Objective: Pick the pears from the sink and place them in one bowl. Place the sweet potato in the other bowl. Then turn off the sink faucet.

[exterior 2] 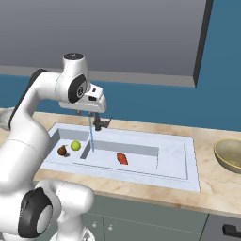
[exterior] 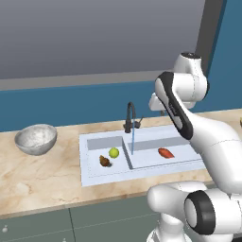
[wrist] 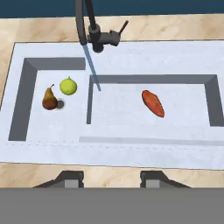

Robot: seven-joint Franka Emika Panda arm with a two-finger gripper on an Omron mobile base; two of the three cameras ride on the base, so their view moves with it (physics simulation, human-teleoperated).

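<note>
I'm hovering high over the sink [wrist: 131, 153], looking straight down into it. My jaws [wrist: 112, 178] are sitting spread wide open, pinching nothing.

Both pears are lying in the smaller basin: yellow-green pear [wrist: 68, 85] and brown pear [wrist: 49, 99] just beside each other, the brown one next to the drain. Sweet potato [wrist: 153, 103] is lying alone on the floor of the wider basin, well apart from them. Faucet [wrist: 89, 26] is running, water falling into the wide basin near the divider. Grey bowl [exterior: 36, 138] is sitting on the table on one side of the sink, second bowl [exterior 2: 230, 155] on the other.

Handling, my guess: pears are light, firm, roundish, prob. wet and slick, so they could roll or squirt out. I'm planning to grip across the widest part of the body, not the stem. Sweet potato: stiff, tapered ends; take it across the short width at mid-length. No need to widen first.
</note>
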